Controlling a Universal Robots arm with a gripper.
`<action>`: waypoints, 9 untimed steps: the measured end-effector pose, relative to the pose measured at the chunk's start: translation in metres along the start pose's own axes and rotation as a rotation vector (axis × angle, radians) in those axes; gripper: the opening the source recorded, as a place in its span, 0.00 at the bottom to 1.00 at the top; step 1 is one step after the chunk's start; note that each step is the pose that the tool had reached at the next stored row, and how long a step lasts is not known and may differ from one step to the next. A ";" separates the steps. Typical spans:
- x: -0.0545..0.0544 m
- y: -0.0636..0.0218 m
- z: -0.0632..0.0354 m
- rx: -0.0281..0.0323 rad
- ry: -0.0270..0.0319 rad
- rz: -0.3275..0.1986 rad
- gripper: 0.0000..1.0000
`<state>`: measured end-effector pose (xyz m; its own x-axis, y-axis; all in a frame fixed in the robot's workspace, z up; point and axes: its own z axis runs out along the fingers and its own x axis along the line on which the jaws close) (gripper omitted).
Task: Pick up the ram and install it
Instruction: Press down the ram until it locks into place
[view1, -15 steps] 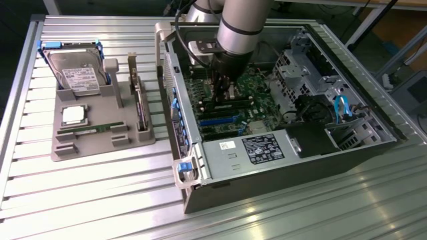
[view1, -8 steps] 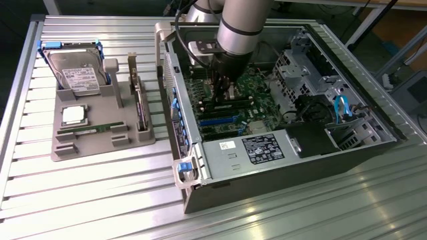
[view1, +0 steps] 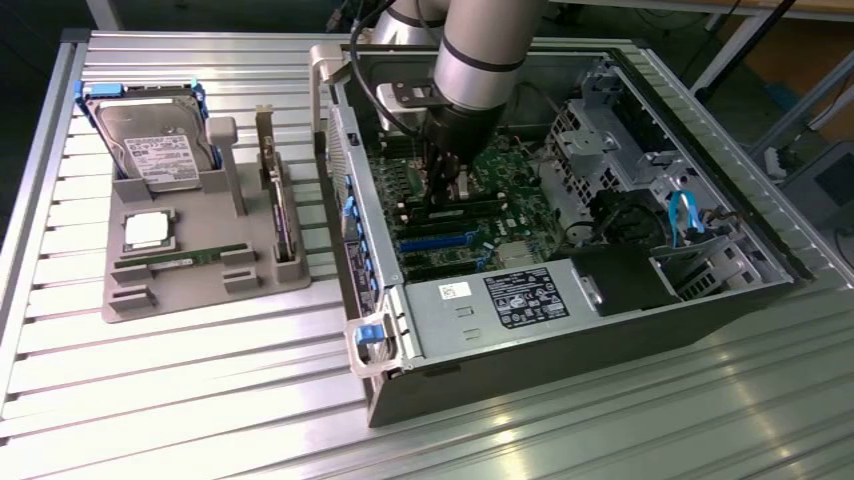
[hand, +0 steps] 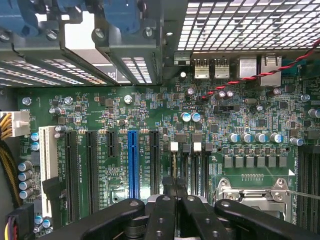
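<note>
One arm deep in the open case, gripper closed over the memory slots.

Exterior view: the arm (view1: 481, 60) reaches down into the computer case (view1: 747, 290), its gripper (view1: 445, 180) low over the motherboard (view1: 501, 165). On the exterior view's left, right beside the case, a grey tray (view1: 200, 300) holds a ram (view1: 174, 259) lying flat near its front, with a processor (view1: 147, 230) just behind it, a hard drive (view1: 154, 145) at the back and a larger card (view1: 280, 215) standing on edge. Wrist view: the gripper (hand: 175, 205) has its black fingers (hand: 160, 220) drawn together, right above the dark memory slots (hand: 192, 165), which lie between a blue slot (hand: 133, 160) and the processor socket (hand: 250, 192). Whether a stick is pinched between them cannot be made out.
</note>
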<state>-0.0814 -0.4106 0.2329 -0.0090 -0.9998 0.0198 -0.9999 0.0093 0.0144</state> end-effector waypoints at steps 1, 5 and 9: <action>0.000 0.0000 0.0001 0.0000 0.0001 0.000 0.10; 0.000 0.0000 0.0004 0.0000 0.0001 0.000 0.10; 0.000 0.0000 0.0005 0.0000 0.0000 0.000 0.10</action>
<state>-0.0814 -0.4107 0.2324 -0.0090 -0.9998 0.0199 -0.9999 0.0093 0.0144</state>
